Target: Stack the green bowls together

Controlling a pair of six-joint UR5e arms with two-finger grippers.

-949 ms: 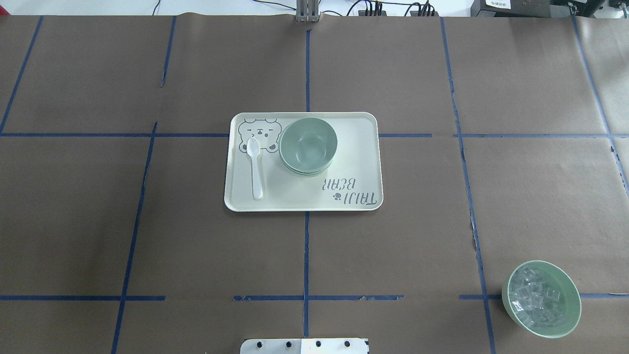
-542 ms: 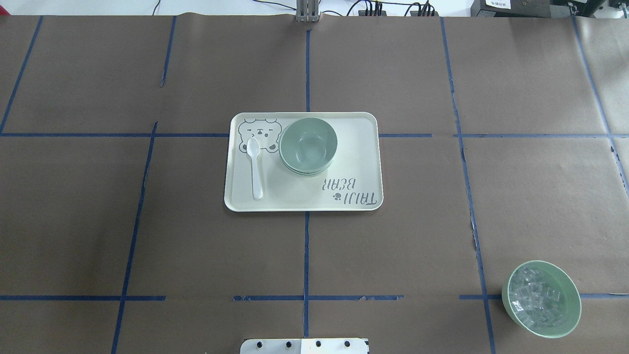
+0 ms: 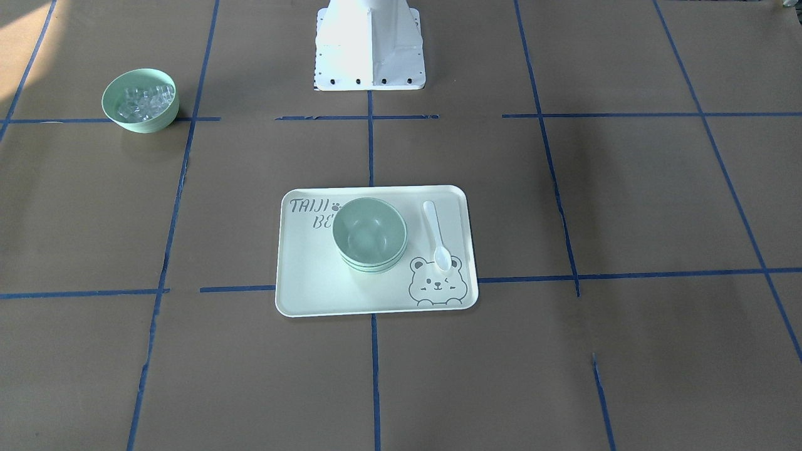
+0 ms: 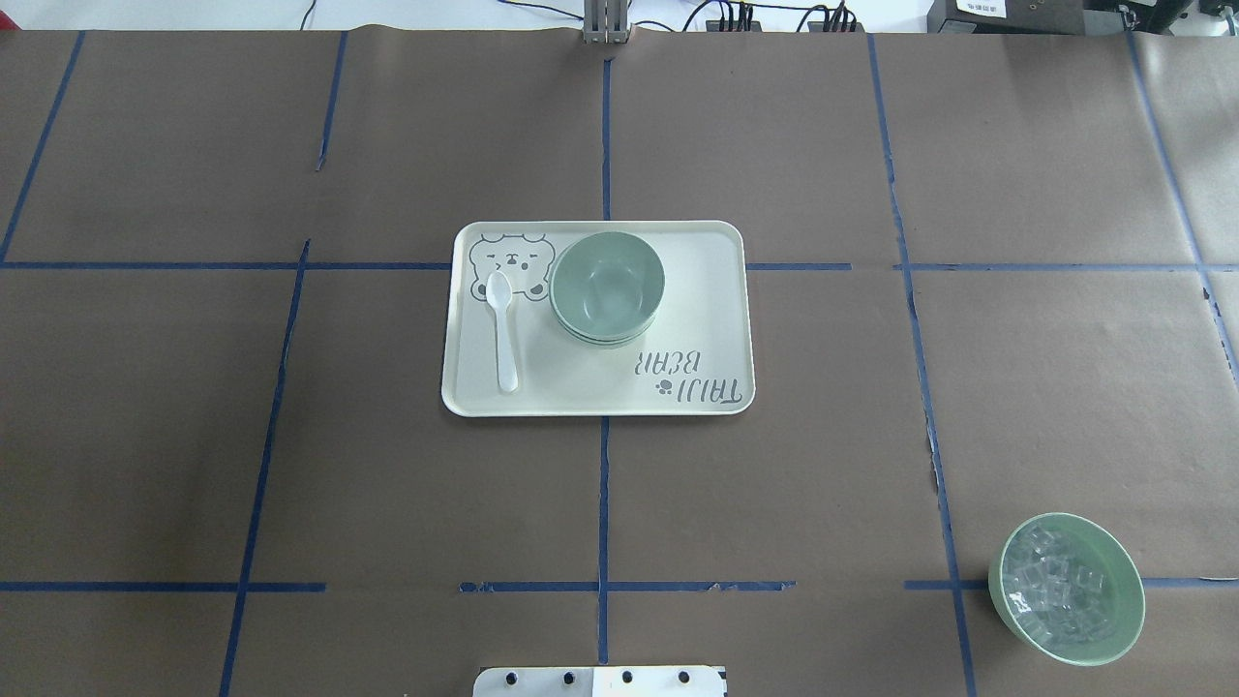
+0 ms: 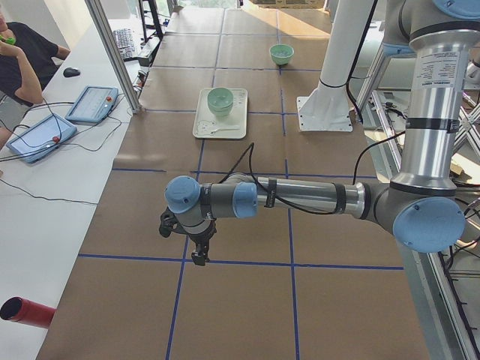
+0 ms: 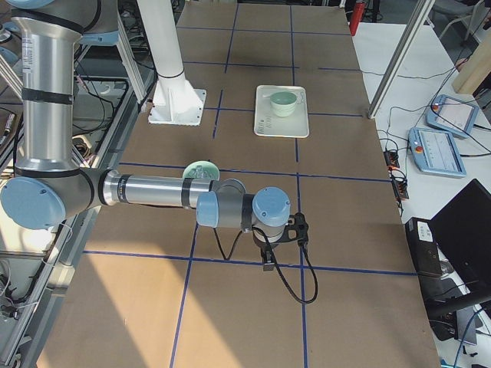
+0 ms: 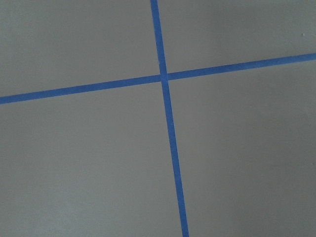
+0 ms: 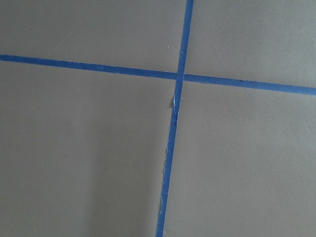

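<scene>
The green bowls (image 4: 607, 286) sit nested in one stack on the pale bear-print tray (image 4: 697, 300) at the table's middle; the rims of the lower ones show under the top bowl (image 3: 369, 233). The stack also shows in the exterior left view (image 5: 220, 99) and the exterior right view (image 6: 283, 100). My left gripper (image 5: 199, 257) hangs over bare table far from the tray, and so does my right gripper (image 6: 268, 264). Both show only in the side views, and both are open. The wrist views show only brown paper and blue tape.
A white spoon (image 4: 503, 329) lies on the tray beside the stack. A green bowl of clear cubes (image 4: 1067, 589) stands near the robot's right front, also in the front-facing view (image 3: 140, 100). The robot's base (image 3: 369, 44) is at the table's edge. Operators' tablets (image 5: 94, 103) lie beyond the table.
</scene>
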